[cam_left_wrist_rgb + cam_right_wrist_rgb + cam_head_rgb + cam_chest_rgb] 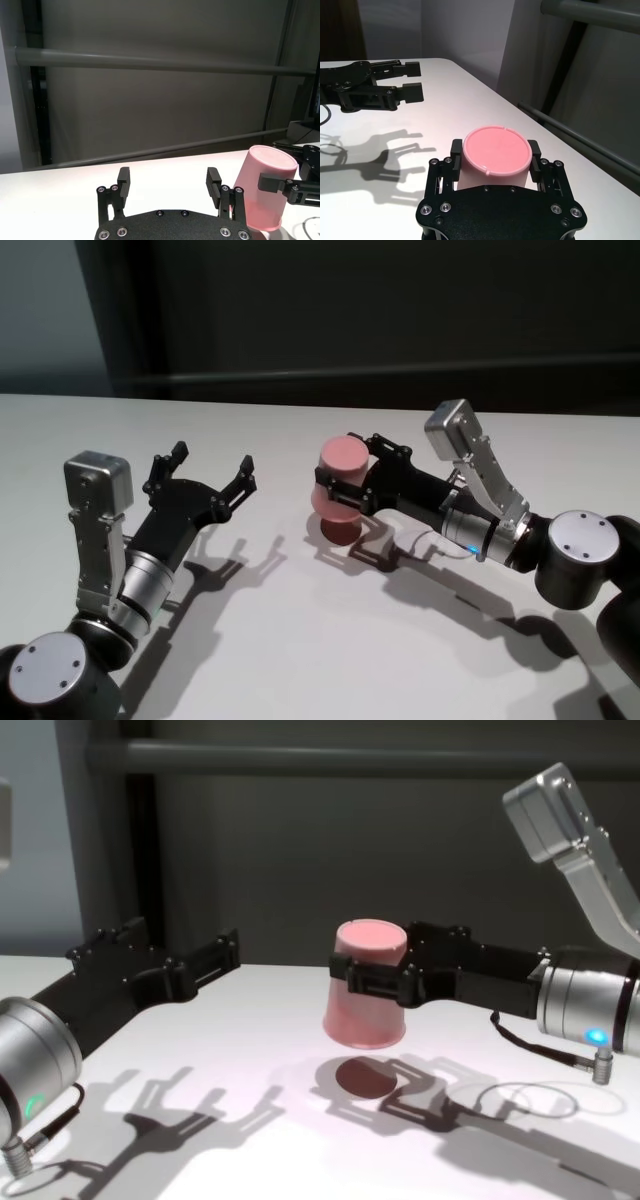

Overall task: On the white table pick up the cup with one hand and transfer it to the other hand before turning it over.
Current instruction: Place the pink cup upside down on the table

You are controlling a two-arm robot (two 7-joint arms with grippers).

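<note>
To the left of the cup (366, 985) we see our left hand (203, 477) hanging above the white surface (300, 640), fingers spread and empty, near the cup but apart from it. Our right hand (352, 485) grasps the cup upside down, base upward, lifted clear of the surface above its own shadow.
</note>
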